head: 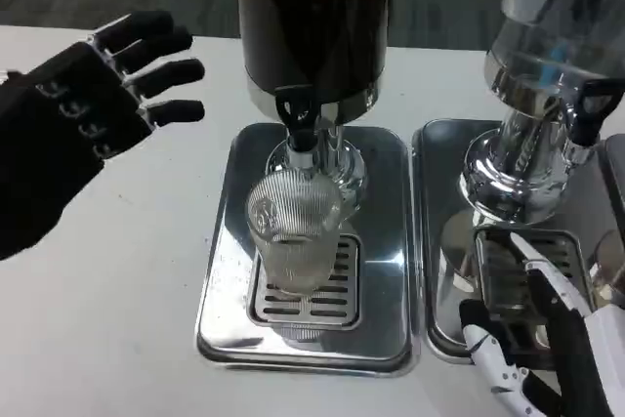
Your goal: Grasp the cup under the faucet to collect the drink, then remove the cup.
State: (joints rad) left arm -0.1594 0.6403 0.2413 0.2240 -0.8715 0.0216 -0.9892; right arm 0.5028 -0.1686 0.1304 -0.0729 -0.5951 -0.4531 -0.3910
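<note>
Nearest to us, right hand (547,349) sits at the table's near right edge, over the front of the right drip tray (439,241). Its fingers (547,275) are apart and extended toward that tray's grate; we can't tell whether they touch it, and they hold nothing.

The ribbed clear cup (293,236) stands upright on the slotted grate (337,295) of the middle drip tray (391,241), toward the tray's near half, directly below the black faucet (298,114). Neither hand touches it.

Left hand (93,114) hovers above the table's left side, well apart from the cup and level with the faucet. Its fingers (161,75) are spread, pointing right toward the dispenser, with nothing in them.

Farther back, the dark dispenser (312,17) rises over the middle tray's far end. A second dispenser with a clear tank (557,36) stands on the right tray's far end.
</note>
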